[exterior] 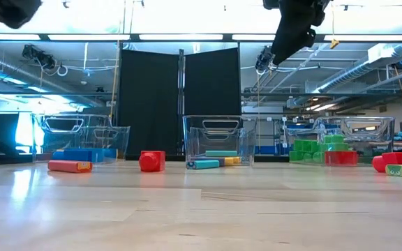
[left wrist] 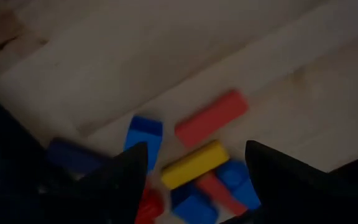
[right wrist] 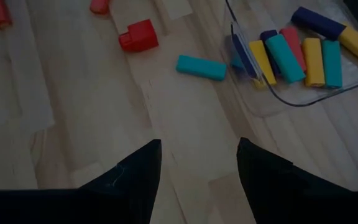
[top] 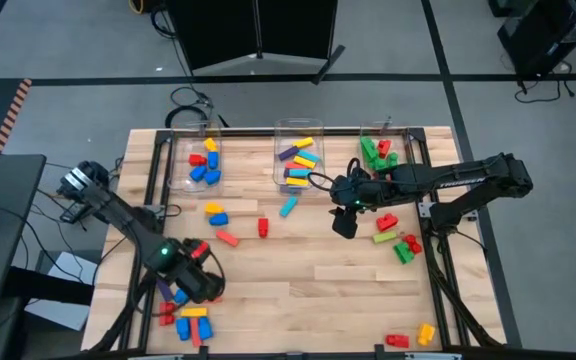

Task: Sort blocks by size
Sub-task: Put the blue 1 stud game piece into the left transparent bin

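Left gripper, jaws wide and empty, hovers over the blocks heaped near the surface's front-left corner; probably choosing one. Right gripper hangs mid-surface, jaws apart, empty. Next: descend and pinch one brick.

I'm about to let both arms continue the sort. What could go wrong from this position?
1. The left end effector, open, hangs over a tight cluster: the yellow long plastic brick touches a red long plastic brick and blue plastic bricks. Closing may pinch or scatter neighbours.
2. The right end effector, open and empty, is near the cyan long plastic brick lying beside the clear plastic middle bin; reaching for it might bump the wall.
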Motion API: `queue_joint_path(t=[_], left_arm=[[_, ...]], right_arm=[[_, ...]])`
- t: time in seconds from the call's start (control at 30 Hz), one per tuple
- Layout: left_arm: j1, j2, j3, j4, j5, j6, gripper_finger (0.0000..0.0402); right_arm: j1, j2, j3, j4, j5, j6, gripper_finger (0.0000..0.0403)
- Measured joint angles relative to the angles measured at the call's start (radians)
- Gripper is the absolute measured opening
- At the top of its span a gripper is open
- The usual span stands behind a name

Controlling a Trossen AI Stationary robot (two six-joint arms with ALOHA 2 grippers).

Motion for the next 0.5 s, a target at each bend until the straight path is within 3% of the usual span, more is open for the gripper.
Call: queue_joint_path(t=[0.33, 0.5], left_arm=[[-0.011, 0.062, 0.000, -0.056, 0.109, 0.189, 0.0277], [-0.011, 0.096, -0.072, 0.042, 0.175, 0.266, 0.0277]], right_arm=[[0.002, 0.000, 0.000, 0.012, -0.003, 0.057, 0.0216], [0.002, 0.000, 0.000, 0.021, -0.003, 0.103, 0.0216]])
